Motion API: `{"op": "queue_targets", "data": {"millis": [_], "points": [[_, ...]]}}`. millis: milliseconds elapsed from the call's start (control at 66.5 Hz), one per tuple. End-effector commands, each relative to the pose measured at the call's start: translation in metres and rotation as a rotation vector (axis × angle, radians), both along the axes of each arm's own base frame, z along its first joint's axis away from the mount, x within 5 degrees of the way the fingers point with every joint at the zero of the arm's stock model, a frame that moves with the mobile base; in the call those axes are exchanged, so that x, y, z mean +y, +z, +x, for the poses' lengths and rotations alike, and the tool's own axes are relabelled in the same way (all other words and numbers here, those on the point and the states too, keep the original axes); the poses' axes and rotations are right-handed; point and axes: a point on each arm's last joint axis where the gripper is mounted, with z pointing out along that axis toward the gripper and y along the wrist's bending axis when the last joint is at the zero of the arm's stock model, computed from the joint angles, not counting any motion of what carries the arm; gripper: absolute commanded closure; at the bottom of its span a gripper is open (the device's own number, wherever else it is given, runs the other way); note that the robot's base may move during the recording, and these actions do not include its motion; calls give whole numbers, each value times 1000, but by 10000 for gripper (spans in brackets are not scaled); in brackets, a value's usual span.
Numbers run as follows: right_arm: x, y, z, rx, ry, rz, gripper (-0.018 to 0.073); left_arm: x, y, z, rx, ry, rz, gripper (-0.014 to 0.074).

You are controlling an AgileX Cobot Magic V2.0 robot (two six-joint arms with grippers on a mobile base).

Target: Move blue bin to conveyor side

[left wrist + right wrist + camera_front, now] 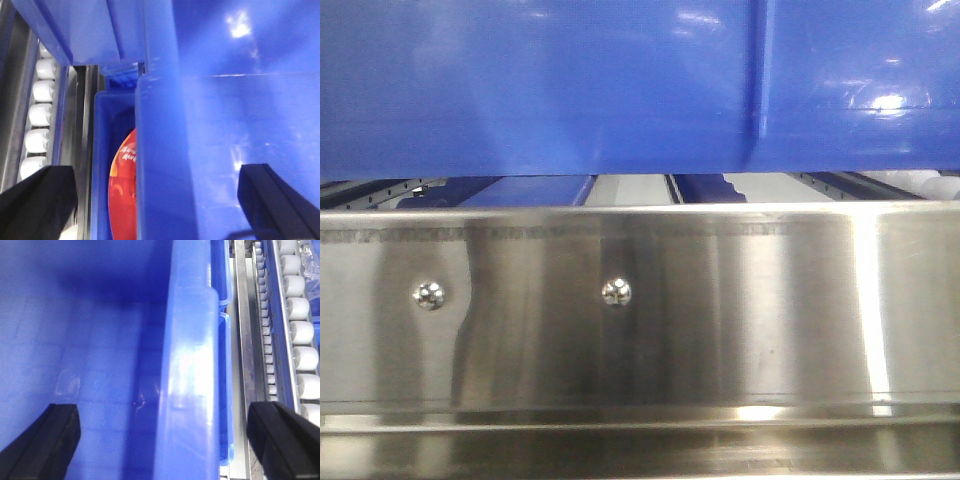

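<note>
The blue bin (620, 80) fills the top of the front view as a glossy wall just above the steel rack. In the left wrist view my left gripper (157, 200) is open, its black fingers (40, 200) straddling the bin's thick rim (160, 150), one inside and one outside. The right wrist view shows my right gripper (165, 440) open as well, astride the opposite rim (190, 390), with a finger (45, 440) inside the bin. Neither pair of fingers visibly presses the wall. The conveyor side is in view in both wrist pictures.
A shiny stainless-steel rack (640, 320) with two screws spans the front. White rollers (40, 115) (300, 335) run along both sides of the bin. Another blue bin (100, 150) to the left holds a red package (124, 190).
</note>
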Motion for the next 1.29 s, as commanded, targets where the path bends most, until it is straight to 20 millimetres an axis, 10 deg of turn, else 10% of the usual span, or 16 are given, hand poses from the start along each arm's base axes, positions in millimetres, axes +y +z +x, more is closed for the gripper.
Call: {"op": "queue_targets", "data": {"millis": [0, 421, 587, 737, 797, 1279], "points": [[-2, 5, -2, -28, 1, -1, 0, -2, -3, 3, 4, -7, -10, 49], [-2, 5, -2, -28, 1, -1, 20, -3, -6, 5, 12, -8, -14, 49], [-2, 5, -2, -28, 1, -1, 324, -3, -6, 5, 12, -8, -14, 126], [-2, 5, -2, -28, 1, -1, 673, -3, -6, 5, 12, -8, -14, 486], [-2, 5, -2, -28, 1, -1, 630, -3, -7, 5, 14, -8, -14, 654], [-11, 31, -27, -111, 1, 31, 638, -3, 17, -19, -61, -8, -10, 612]]}}
